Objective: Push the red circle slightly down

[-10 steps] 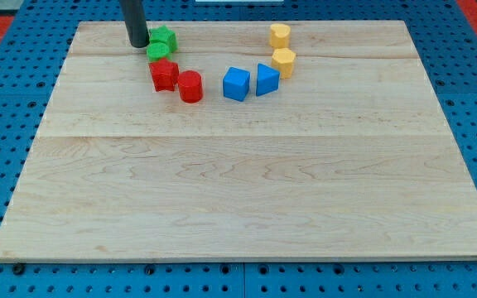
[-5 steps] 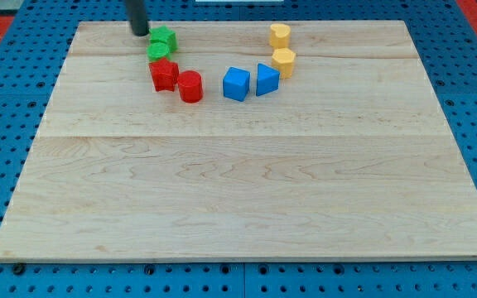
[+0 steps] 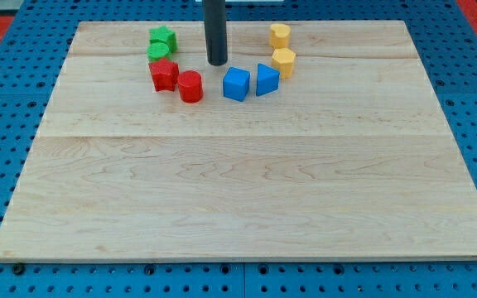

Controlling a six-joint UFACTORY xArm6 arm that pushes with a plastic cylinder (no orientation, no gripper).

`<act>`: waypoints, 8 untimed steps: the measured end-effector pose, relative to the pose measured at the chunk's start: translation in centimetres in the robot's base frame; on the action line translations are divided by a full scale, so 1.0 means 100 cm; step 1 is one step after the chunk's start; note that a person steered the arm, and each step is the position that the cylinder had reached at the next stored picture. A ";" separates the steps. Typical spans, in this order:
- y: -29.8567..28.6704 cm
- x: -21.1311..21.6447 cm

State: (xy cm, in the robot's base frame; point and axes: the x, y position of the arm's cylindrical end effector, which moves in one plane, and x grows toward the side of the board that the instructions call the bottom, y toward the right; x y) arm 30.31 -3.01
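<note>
The red circle [image 3: 190, 86], a short red cylinder, stands on the wooden board [image 3: 247, 190] near the view's top left, touching a red star-like block [image 3: 164, 74] on its left. My tip [image 3: 217, 63] is above and to the right of the red circle, a short gap away, and left of and above the blue cube [image 3: 236, 84]. It touches no block.
Two green blocks [image 3: 161, 42] sit above the red star. A blue triangular block [image 3: 267, 79] lies right of the blue cube. Two yellow blocks [image 3: 281, 48] stand above it, near the board's top edge.
My tip has moved right from beside the green blocks to the gap above the red circle and blue cube. No block has moved.
</note>
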 end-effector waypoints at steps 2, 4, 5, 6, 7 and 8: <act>0.023 0.018; -0.028 0.009; -0.049 0.013; -0.050 0.029; -0.056 0.025; -0.027 0.017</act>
